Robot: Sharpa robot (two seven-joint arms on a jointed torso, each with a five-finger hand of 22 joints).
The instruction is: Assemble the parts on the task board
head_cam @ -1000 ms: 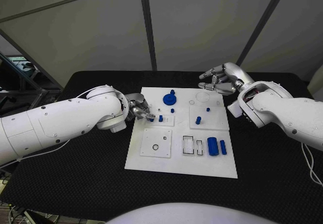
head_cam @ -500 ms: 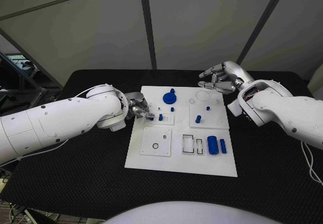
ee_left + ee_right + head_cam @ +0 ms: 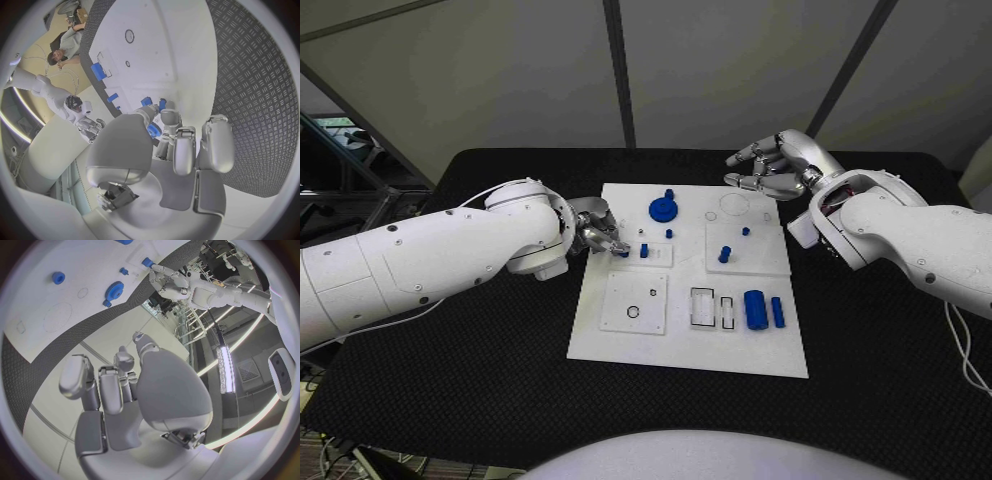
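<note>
- The left hand is pinching a small blue part between its fingertips at the left edge of the task board, apparently positioning it for seating beside the blue peg there.
- The right hand is hovering off the board's far right corner, fingers curled and holding nothing, probably to leave the work area unobstructed.
- The blue gear and blue cylinder are resting on the board.

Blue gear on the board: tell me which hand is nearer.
Left. The left hand sits just beside the blue gear; the right hand hovers off the task board's far corner.
</note>
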